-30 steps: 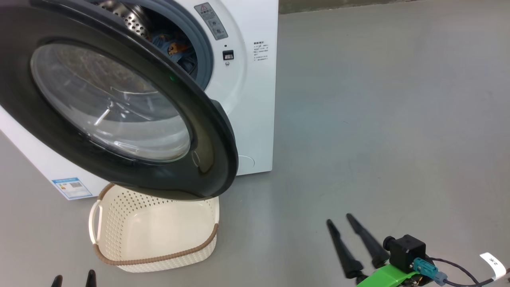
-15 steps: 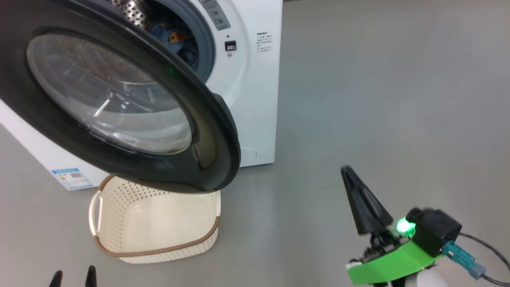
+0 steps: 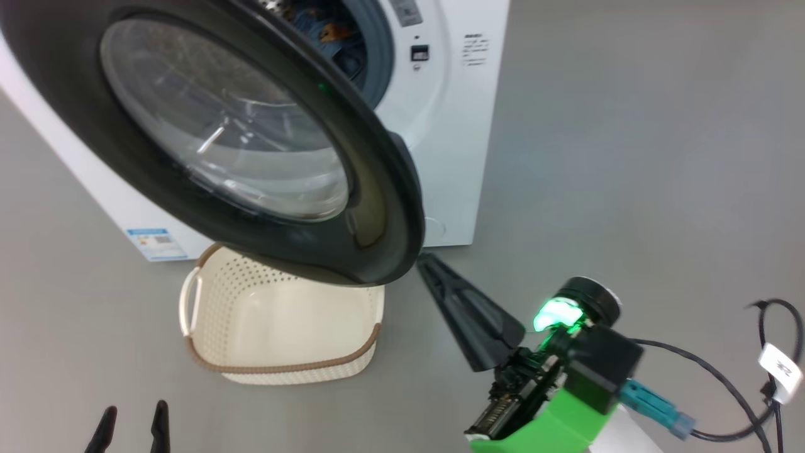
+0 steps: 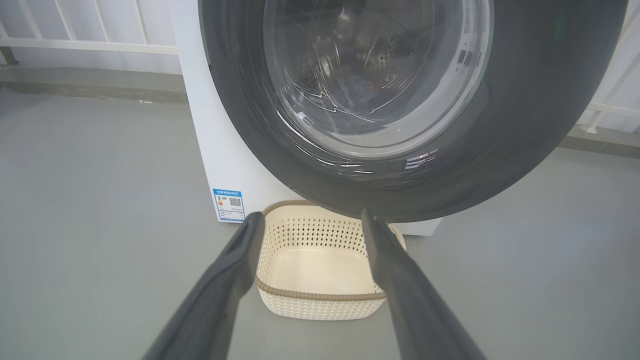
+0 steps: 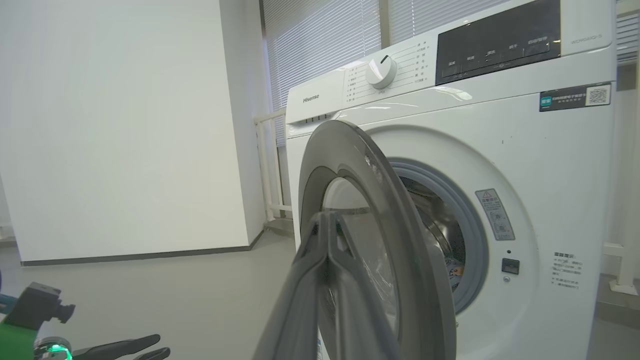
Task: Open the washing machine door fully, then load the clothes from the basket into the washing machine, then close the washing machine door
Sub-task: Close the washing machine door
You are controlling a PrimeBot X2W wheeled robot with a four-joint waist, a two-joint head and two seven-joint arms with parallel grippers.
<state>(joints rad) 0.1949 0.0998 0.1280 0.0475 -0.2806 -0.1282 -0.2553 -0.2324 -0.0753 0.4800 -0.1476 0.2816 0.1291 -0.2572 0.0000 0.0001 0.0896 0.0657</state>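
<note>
Door-closing step, by judgement: basket point(image 3: 283, 368) empty beneath the open washing machine door point(image 3: 377, 189), clothes point(image 3: 327, 28) inside the washing machine point(image 3: 453, 126); right hand point(image 3: 434, 270), fingers together, just beside the door's near rim, must next push it shut; left hand point(image 3: 135, 418), fingers apart, near left.

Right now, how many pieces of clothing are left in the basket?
0. The basket shows a bare floor in the left wrist view; the blue printed clothes lie inside the washing machine. The washing machine door hides the basket's far corner.
</note>
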